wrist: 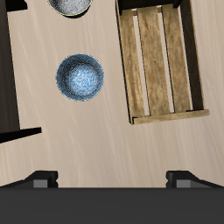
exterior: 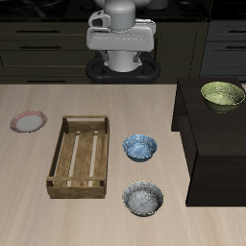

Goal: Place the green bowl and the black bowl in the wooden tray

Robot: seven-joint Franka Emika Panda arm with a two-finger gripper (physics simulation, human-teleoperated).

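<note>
The green bowl sits upright on top of a dark raised block at the table's side. The black bowl stands on the table near the front edge; its rim also shows in the wrist view. The wooden tray lies empty on the table beside the bowls, and it also shows in the wrist view. My gripper is open and empty, high above the table near the robot's base, well back from both bowls and the tray.
A blue-and-white speckled bowl stands between the tray and the dark block, seen in the wrist view too. A flat pink-rimmed plate lies beside the tray. The robot arm stands at the back.
</note>
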